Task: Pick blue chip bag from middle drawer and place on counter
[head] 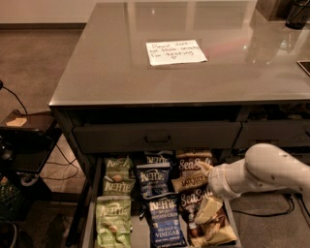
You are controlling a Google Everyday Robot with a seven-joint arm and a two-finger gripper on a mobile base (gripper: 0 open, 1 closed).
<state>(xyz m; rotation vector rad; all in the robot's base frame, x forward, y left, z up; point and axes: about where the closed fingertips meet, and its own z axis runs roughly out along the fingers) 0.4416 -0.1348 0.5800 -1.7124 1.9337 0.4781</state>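
The middle drawer [90, 213] is pulled out below the counter [121, 72], which bears a white note [175, 52]. Blue chip bags lie in the drawer's middle column: one [154, 179] further back and one reading "Sea Salt & Vinegar" [164, 224] at the front. Green bags [113, 220] lie to the left and brown Sea Salt bags [193, 167] to the right. My gripper [206, 189] comes in from the right on a white arm. It hangs open over the brown bags, just right of the blue ones, holding nothing.
A closed drawer front with a dark handle [157, 139] sits above the open drawer. A black stand with cables [24, 140] is on the floor to the left. Dark objects [296, 14] stand at the counter's back right corner.
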